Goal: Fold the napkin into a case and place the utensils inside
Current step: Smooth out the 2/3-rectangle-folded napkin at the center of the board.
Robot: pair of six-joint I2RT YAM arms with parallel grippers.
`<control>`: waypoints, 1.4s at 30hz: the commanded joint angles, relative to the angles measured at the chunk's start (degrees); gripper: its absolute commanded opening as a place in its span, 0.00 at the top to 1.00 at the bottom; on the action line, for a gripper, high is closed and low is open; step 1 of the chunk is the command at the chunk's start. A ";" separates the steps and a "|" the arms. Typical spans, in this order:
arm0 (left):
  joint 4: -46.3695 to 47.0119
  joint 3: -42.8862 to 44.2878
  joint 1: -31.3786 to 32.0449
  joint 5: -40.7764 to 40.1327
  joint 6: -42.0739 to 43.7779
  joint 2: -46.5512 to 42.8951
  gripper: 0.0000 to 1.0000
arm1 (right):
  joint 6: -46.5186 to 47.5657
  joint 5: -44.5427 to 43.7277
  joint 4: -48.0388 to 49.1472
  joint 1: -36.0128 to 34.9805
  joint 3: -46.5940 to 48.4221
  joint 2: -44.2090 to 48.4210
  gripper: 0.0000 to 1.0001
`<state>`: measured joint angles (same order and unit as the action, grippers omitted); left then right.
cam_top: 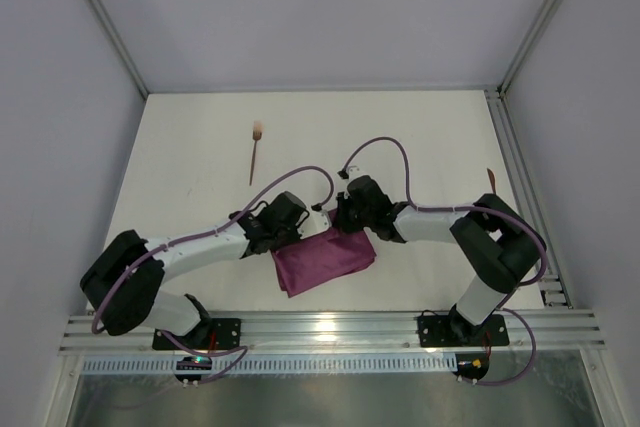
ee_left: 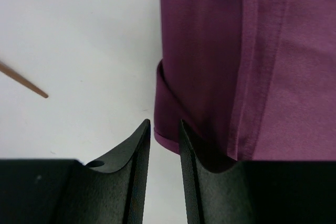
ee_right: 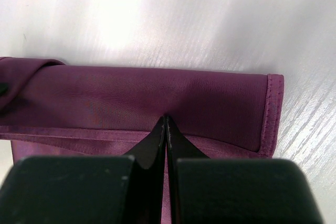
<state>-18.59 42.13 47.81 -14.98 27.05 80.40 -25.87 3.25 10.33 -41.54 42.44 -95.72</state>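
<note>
your left gripper (ee_left: pixel 164 125) is open a crack and empty at the edge of the folded napkin (cam_top: pixel 322 259); your right gripper (ee_right: pixel 166 119) is closed tight, tips on the cloth

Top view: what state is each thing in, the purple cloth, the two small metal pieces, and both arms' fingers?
Magenta-purple cloth napkin: folded into layers, lying flat.
Copper-brown metal fork: lying loose, apart from the napkin.
Second thin copper-brown utensil: lying loose, far to the napkin's right.
Left fingers: slightly apart, at the napkin's edge.
Right fingers: shut, tips on the napkin.
</note>
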 commanded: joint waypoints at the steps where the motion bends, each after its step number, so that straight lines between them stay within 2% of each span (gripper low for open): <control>1: -4.60 -0.03 -0.18 8.45 -1.56 -1.82 0.70 | -0.76 -2.63 -3.38 -0.38 -2.09 0.10 0.97; 3: -5.49 -0.38 -0.18 12.60 -1.82 -2.53 0.69 | -0.85 -2.89 -3.38 -0.47 -2.01 0.19 0.97; 7: -5.49 0.06 -0.17 10.77 -2.35 -0.08 0.70 | -1.55 -2.89 -3.21 -0.47 -2.01 0.19 0.97; 10: -5.58 0.06 -0.18 11.99 -2.26 1.51 0.76 | -1.91 -2.98 -3.12 -0.65 -2.27 0.88 0.97; 13: -5.93 -0.29 -0.18 13.49 -2.26 2.57 0.88 | -1.30 -2.98 -4.26 -1.00 -2.01 1.94 0.97; 18: -4.62 -1.96 -0.18 13.84 -1.12 2.04 0.99 | 0.64 -2.72 -5.93 -1.00 -0.60 6.06 0.96; 23: -2.42 -5.03 -0.09 13.84 0.98 -0.33 1.00 | 3.36 -1.14 -9.88 -1.09 2.21 10.46 0.89; 28: -0.05 -7.32 -0.17 12.96 3.62 1.51 1.00 | 3.54 0.62 -9.98 -0.91 2.92 12.58 0.86; 32: 2.67 -9.43 -0.18 9.20 6.25 2.04 1.00 | 1.44 1.15 -9.98 1.89 1.78 11.79 0.78; 34: 3.91 -10.92 -0.18 7.78 7.14 1.95 1.00 | 0.64 -0.78 -11.72 2.69 0.99 12.83 0.71; 36: 5.05 -11.72 -0.18 7.34 7.84 1.60 1.00 | 0.29 -1.84 -12.26 4.00 -0.07 13.98 0.57; 37: 5.32 -12.33 -0.18 7.42 7.84 1.51 1.00 | 0.29 -1.93 -12.87 4.53 -0.33 14.59 0.54; 42: 6.81 -13.04 -0.18 8.13 7.06 1.16 1.00 | 0.47 -1.93 -13.84 6.64 -1.30 13.37 0.50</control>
<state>-7.77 32.40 47.88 -8.62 35.00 79.64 -24.62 2.35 -2.90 -35.46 41.85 -83.18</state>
